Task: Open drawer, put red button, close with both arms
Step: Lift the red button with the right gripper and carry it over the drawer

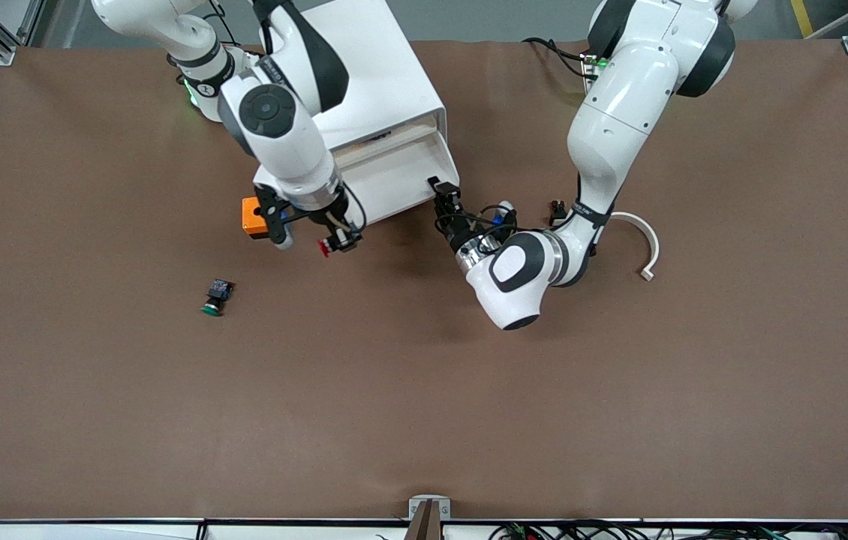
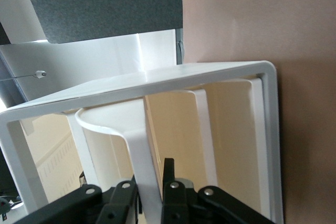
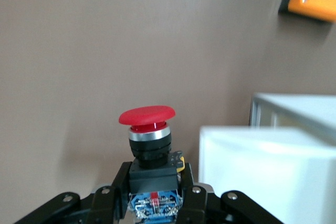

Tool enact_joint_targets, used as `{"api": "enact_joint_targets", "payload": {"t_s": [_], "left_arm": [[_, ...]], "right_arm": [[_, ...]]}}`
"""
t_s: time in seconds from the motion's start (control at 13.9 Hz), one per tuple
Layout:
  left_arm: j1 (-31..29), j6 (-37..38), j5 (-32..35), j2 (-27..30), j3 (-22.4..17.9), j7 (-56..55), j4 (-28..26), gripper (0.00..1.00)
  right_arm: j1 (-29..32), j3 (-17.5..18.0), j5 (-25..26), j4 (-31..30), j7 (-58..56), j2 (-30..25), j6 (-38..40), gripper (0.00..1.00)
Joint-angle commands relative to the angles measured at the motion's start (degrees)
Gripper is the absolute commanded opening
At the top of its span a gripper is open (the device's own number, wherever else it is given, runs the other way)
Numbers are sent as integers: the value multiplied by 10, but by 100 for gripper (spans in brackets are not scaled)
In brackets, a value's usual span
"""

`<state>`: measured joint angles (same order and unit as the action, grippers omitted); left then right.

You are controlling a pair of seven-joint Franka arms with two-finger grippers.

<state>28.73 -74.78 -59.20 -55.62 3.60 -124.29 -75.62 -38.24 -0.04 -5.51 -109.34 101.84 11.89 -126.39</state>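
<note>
Brown tabletop [image 1: 619, 390] before you carries two push-buttons — one red, one green. Your right gripper [image 1: 339, 241] has its fingers clamped on the red button [image 1: 326, 247], up in the air over the tabletop just by the open drawer [image 1: 394, 176] of the single white cabinet [image 1: 371, 75]. Your left gripper [image 1: 445, 196] pinches the drawer's handle [image 2: 144, 150], fingers clenched. You'll find the green button [image 1: 215, 297] lying apart, nearer the front camera; one orange block [image 1: 253, 217] and one white curved piece [image 1: 645, 244] also lie about.
</note>
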Motion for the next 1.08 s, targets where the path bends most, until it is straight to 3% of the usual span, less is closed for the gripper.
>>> {"api": "enact_joint_targets", "payload": {"t_s": [0.0,0.72,0.79,0.86,0.93,1.01], "left_arm": [[-7,-15,-6,-4,-3,19,1,17],[-25,-24,-9,-4,-3,27,3,20],[-25,-25,-9,-4,-3,27,3,26],[-25,-27,-10,-4,-3,27,3,57],[-25,-33,-10,-3,-3,27,3,98],[-26,-34,-10,-3,-3,28,5,100]], "right_arm": [[-34,-6,-12,16,34,4,11,0],[-95,-6,-13,17,90,39,36,0],[-103,-6,-13,17,95,43,36,0],[-107,-6,-13,19,99,46,36,0],[-109,-6,-13,22,108,53,36,0],[-116,-6,-13,26,112,58,36,0]]}}
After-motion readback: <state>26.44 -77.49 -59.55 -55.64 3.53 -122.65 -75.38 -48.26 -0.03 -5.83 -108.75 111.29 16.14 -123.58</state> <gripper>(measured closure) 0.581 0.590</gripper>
